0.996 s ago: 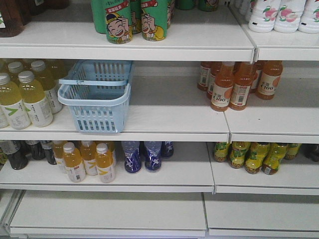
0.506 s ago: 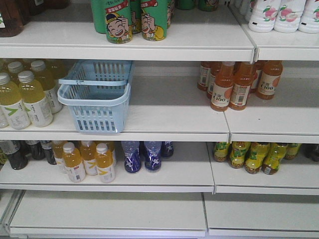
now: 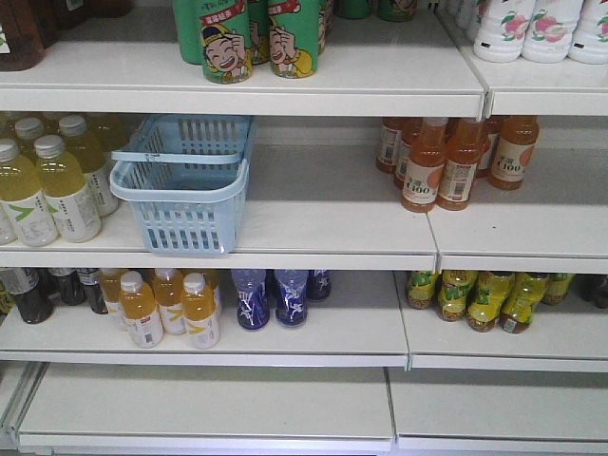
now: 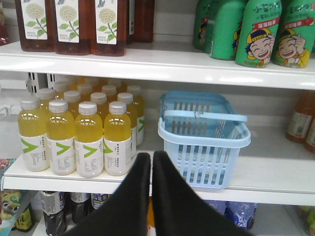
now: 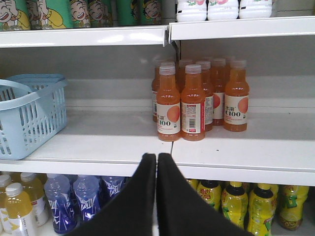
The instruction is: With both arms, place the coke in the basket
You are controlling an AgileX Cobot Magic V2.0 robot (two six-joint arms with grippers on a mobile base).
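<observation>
While left gripper (image 4: 151, 156) faces yellow bottles (image 4: 88, 140), right gripper (image 5: 156, 158), orange bottles (image 5: 193, 105)

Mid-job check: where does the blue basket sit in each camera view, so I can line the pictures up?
Front view: basket left of centre, on the middle shelf.
Left wrist view: basket right of centre, beside the yellow bottles.
Right wrist view: basket at the left edge, cut off by the frame.
Shared landmark: green cartoon-face bottles on the shelf above.
</observation>
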